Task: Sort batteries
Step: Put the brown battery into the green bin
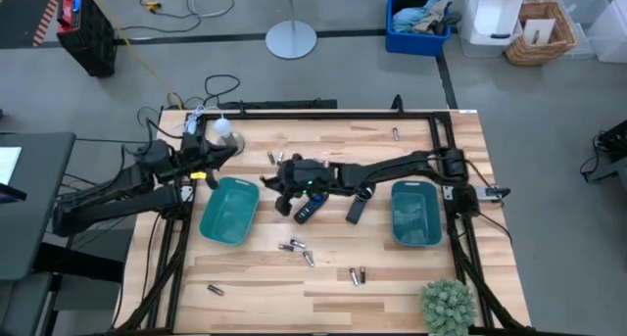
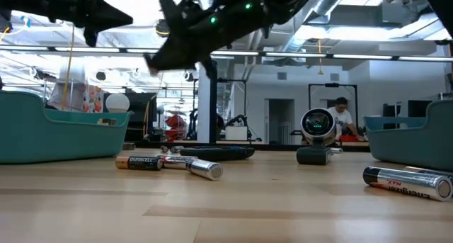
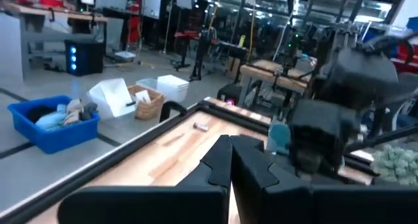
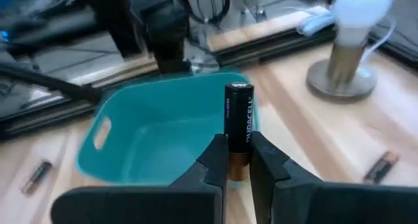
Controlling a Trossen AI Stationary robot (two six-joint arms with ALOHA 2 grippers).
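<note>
Right wrist view shows my right gripper clamped on a battery; I should center over the left teal tray before releasing.

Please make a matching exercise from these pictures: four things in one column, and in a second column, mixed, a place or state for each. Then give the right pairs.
Things:
1. right gripper
2. left gripper
3. left teal tray
4. potted plant

Places or states:
A. at the table's near right corner
B. fingers closed, holding nothing
C. grips an upright Duracell battery by its lower end
D. empty, below the raised battery

Pairs: 1-C, 2-B, 3-D, 4-A
</note>
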